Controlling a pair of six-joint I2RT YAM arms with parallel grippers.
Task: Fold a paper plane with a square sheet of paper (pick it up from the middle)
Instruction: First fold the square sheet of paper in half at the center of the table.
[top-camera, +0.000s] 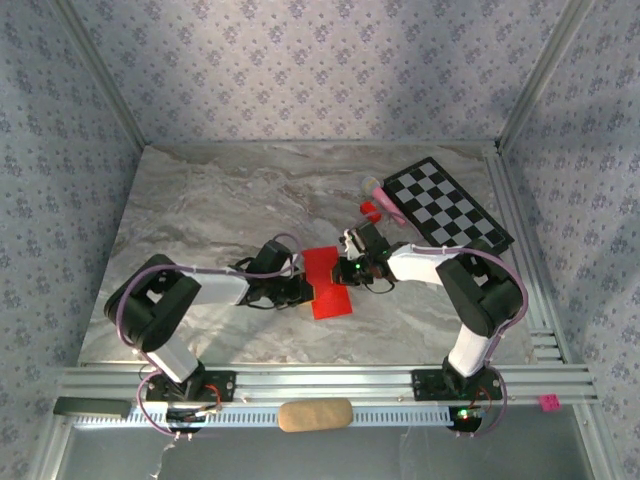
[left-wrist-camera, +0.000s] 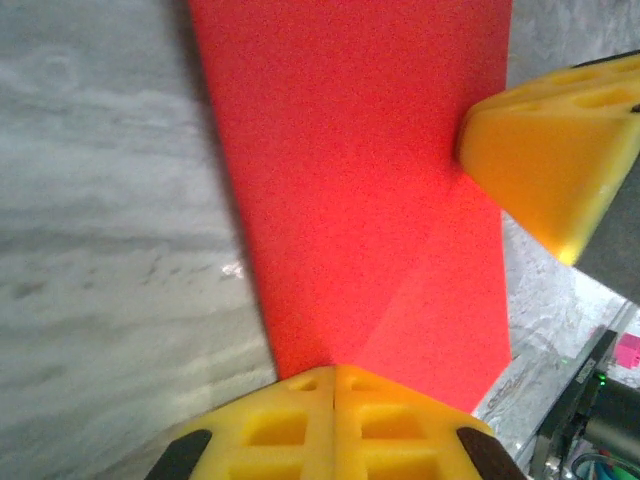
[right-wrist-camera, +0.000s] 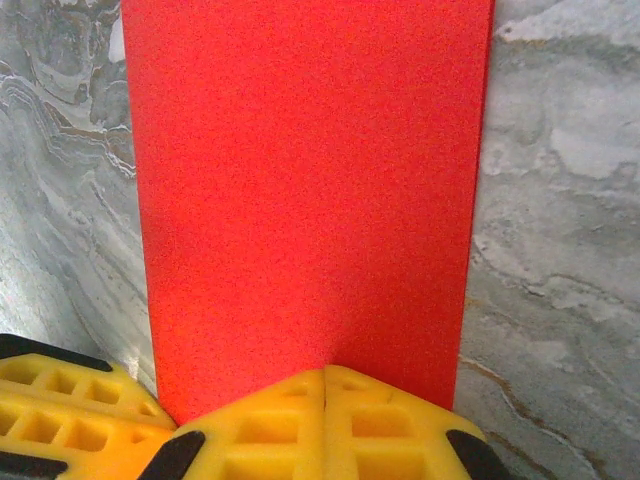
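I'm seeing the square sheet of paper (top-camera: 328, 282) (left-wrist-camera: 350, 180) (right-wrist-camera: 310, 180), already creased into a narrower red strip, lying flat on the marble table (top-camera: 200, 210), left of and nearer than the checkerboard mat (top-camera: 445, 205). One diagonal fold is showing in the left wrist view. Left gripper (top-camera: 303, 290) (left-wrist-camera: 333, 385) is sitting clenched at the strip's side farther from the mat, right gripper (top-camera: 348, 268) (right-wrist-camera: 325, 385) clenched at the mat-side edge. Both sets of tips are meeting the paper; I can't tell if they're pinching it. Small red block (top-camera: 371, 210) is sitting just beside the mat's left edge.
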